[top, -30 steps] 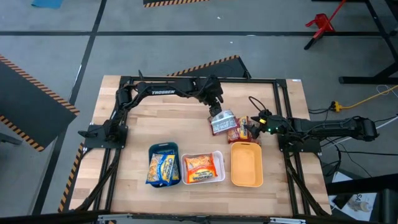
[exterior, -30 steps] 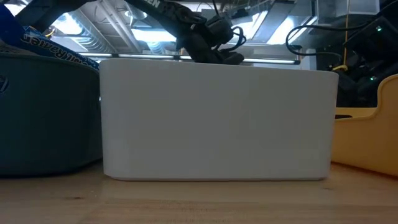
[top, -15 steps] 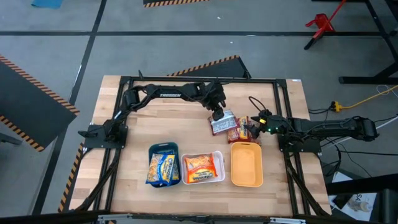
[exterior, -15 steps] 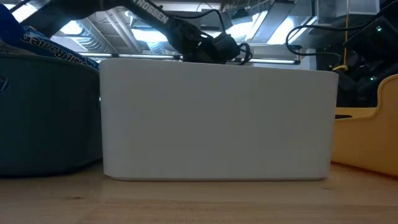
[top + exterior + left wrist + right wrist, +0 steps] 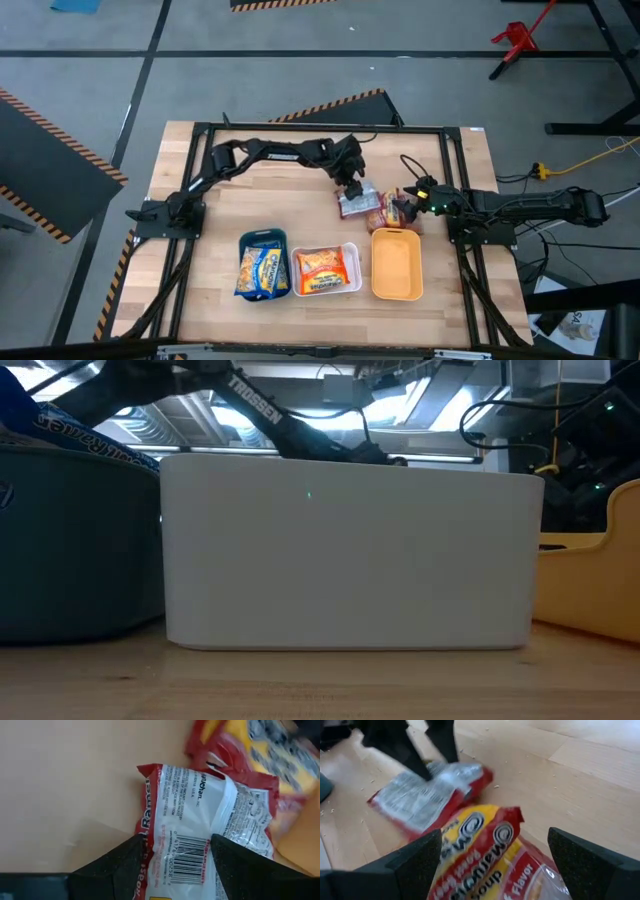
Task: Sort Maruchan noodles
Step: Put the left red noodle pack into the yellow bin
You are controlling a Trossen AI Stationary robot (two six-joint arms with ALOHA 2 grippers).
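Observation:
Two dark red Maruchan packets lie flat on the table behind the trays. One lies face down [image 5: 357, 201], white barcode side up [image 5: 200, 840]. The other lies face up [image 5: 390, 212] [image 5: 480, 850]. My left gripper [image 5: 352, 186] [image 5: 172, 840] is open and low over the face-down packet's far end. My right gripper [image 5: 406, 203] [image 5: 495, 837] is open, and the face-up packet lies between its fingers. Blue packets [image 5: 262, 270] lie in the teal tray, orange ones [image 5: 321, 270] in the white tray. My left gripper comes from above, pointing down, with one finger [image 5: 127, 862] at one edge of the face-down packet and the other over its middle. The packet lies flat on the table. Whether the fingers touch it, I cannot tell.
Three trays stand in a row near the table's near edge: teal [image 5: 245, 240], white [image 5: 355, 285] and an orange one [image 5: 396, 264] with nothing in it. In the low view the white tray's wall [image 5: 350, 550] hides the packets. Bare wood lies to the left of the packets.
My left gripper has come down and toward the table's near edge onto the face-down red packet; in the low view it has sunk behind the white tray's rim. My right arm and the packets have kept their places.

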